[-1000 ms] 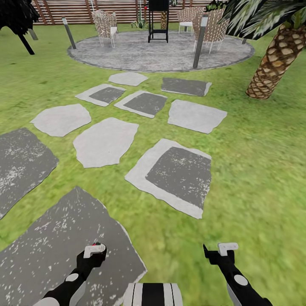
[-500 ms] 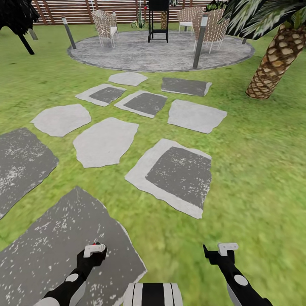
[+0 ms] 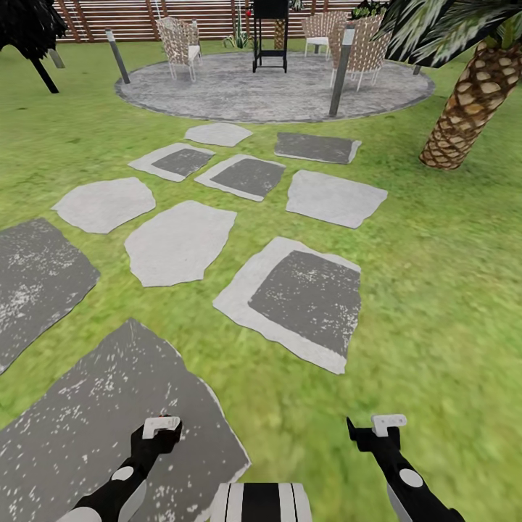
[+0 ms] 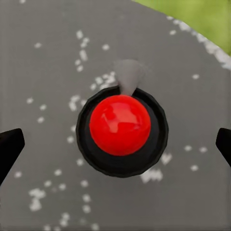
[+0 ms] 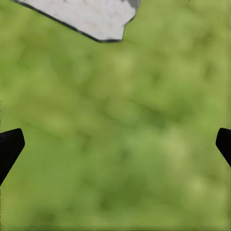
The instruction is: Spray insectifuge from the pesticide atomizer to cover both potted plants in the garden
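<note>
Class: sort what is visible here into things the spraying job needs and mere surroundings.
Job: left gripper, right gripper, both open and empty; round patio ahead in the garden.
Surroundings: stepping stones, palm trunk, woven chairs, slat fence, lawn.

Garden: green lawn, grey stepping stones; round paved patio far ahead, slat fence behind.
</note>
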You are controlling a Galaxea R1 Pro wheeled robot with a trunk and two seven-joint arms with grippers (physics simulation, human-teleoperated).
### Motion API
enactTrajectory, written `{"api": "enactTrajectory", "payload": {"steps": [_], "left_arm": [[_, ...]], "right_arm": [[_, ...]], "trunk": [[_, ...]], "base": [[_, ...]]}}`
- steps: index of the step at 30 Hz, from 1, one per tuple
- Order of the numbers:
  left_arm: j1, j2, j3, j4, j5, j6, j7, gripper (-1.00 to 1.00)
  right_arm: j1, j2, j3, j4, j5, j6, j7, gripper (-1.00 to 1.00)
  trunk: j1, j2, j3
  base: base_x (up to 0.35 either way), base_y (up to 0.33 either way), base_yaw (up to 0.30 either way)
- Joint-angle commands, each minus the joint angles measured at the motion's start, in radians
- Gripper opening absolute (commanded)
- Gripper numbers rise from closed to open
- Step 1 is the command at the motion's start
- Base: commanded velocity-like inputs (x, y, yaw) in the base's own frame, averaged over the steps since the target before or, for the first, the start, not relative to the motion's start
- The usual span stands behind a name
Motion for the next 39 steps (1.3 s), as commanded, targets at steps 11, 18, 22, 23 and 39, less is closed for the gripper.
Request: {"api": "enactTrajectory", "payload": {"steps": [11,18,22,23,39], "left_arm": [[-0.001,0.0,-0.002,0.001,0.004,-0.003,-0.002,-1.0],[0.0,0.0,-0.003,0.001,0.005,-0.003,-0.002,-1.0],[-0.001,0.0,-0.002,-0.001,0.006,-0.003,-0.002,-1.0],[-0.001,0.0,-0.002,-0.003,0.006,-0.003,-0.002,-1.0],[0.0,0.0,-0.002,-0.007,0.006,-0.005,-0.001,-1.0]], "right_arm": [[-0.001,0.0,0.001,0.002,0.0,-0.003,-0.001,1.0],[-0.001,0.0,0.001,0.002,0.0,-0.003,-0.001,1.0],[-0.001,0.0,0.001,0.002,0.0,-0.003,-0.001,1.0],[-0.001,0.0,0.001,0.002,0.0,-0.003,-0.001,1.0],[-0.001,-0.001,0.001,0.001,0.0,-0.003,-0.001,1.0]], "trunk": [[0.0,0.0,-0.001],[0.0,0.0,-0.001],[0.0,0.0,-0.001],[0.0,0.0,-0.001],[0.0,0.0,-0.001]], "base": [[0.0,0.0,0.0],[0.0,0.0,0.0],[0.0,0.0,0.0],[0.0,0.0,0.0],[0.0,0.0,0.0]]}}
